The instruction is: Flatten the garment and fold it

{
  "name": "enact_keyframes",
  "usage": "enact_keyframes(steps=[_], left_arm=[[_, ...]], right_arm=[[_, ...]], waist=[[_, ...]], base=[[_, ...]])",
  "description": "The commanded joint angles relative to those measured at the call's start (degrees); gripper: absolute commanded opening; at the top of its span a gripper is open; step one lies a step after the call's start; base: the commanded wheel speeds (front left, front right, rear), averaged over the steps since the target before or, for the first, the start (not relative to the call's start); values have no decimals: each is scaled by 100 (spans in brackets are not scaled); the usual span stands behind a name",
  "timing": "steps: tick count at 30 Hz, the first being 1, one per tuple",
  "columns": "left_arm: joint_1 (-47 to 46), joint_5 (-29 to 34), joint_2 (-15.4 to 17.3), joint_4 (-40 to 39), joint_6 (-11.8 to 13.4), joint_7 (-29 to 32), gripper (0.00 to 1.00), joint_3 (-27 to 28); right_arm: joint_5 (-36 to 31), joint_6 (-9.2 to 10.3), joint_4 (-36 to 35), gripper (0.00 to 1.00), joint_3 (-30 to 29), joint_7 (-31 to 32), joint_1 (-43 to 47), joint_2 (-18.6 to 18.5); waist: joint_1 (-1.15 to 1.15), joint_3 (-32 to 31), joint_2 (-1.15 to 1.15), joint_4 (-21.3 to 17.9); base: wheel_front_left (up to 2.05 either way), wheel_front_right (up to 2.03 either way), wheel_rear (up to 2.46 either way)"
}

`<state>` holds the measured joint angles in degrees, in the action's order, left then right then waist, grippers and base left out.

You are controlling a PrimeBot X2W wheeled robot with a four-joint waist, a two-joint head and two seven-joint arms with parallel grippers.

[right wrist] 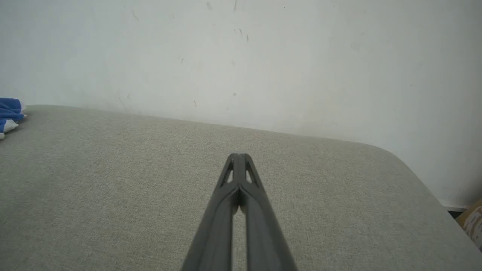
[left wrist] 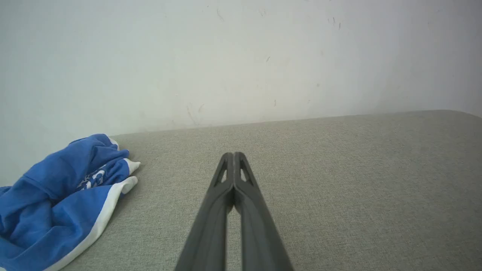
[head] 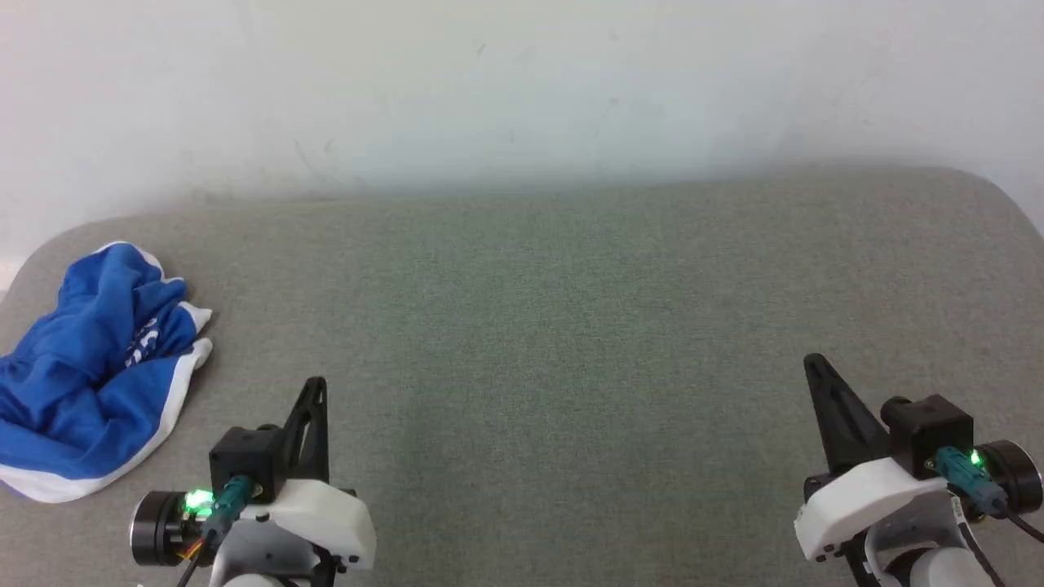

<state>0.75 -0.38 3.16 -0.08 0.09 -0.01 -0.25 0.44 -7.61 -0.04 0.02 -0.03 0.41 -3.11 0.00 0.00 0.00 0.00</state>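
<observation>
Behind the grey fabric surface [head: 571,326], a pale scuffed wall [head: 522,81]. Heaped and crumpled at the surface's left edge, untouched: the garment [head: 90,367], bright blue with white trim and a small white print. Poised over the surface's near edge, toward its left and right sides, well apart: left gripper [head: 316,383] and right gripper [head: 811,363], each with fingers pressed tight together, grasping nothing.
</observation>
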Motion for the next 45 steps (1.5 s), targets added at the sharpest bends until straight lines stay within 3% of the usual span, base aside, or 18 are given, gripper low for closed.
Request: enact_keyframes(steps=[1, 20, 21, 45], left_arm=[[-75, 38, -28, 8, -9, 1, 0, 25], [-75, 38, -28, 8, -9, 1, 0, 25], [0, 0, 0, 0, 0, 0, 100, 0], [-93, -3, 14, -25, 301, -252, 100, -149]], right_arm=[[-44, 12, 4, 0, -2, 3, -41, 24], [-44, 12, 4, 0, -2, 3, -41, 24], [0, 0, 0, 100, 0, 0, 0, 0], [149, 2, -162, 100, -253, -251, 3, -1]], waist=[[0, 0, 0, 0], [0, 0, 0, 0], [0, 0, 0, 0], [0, 75, 0, 167]], base=[[0, 0, 0], [0, 0, 0], [0, 0, 0], [0, 0, 0]])
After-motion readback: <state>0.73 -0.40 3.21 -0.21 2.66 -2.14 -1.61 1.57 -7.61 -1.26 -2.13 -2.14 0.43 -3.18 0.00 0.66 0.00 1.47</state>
